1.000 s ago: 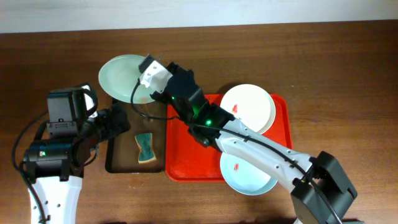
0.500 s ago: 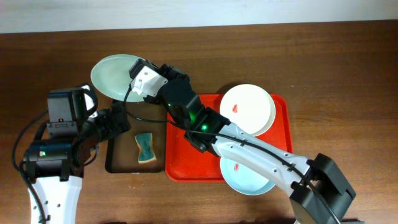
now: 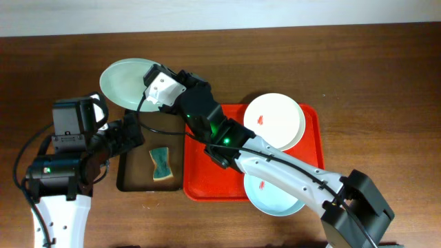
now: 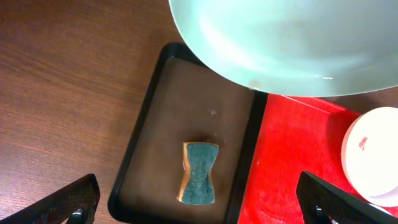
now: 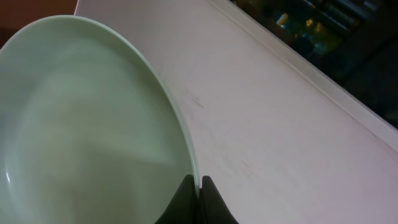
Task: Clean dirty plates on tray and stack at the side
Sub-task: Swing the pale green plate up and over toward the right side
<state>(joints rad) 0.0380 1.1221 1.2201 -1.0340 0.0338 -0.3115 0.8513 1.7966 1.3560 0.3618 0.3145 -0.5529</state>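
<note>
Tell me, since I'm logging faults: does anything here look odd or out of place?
Red smears mark the white plate and the blue plate, and the blue one hangs over the edge of the red tray. Otherwise nothing stands out.

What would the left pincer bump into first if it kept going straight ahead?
Probably the green-topped sponge lying in the black-rimmed brown tray: in the wrist view it sits dead ahead of the open left pincer. Depth is unclear, so it could land on the tray floor beside it instead.
</note>
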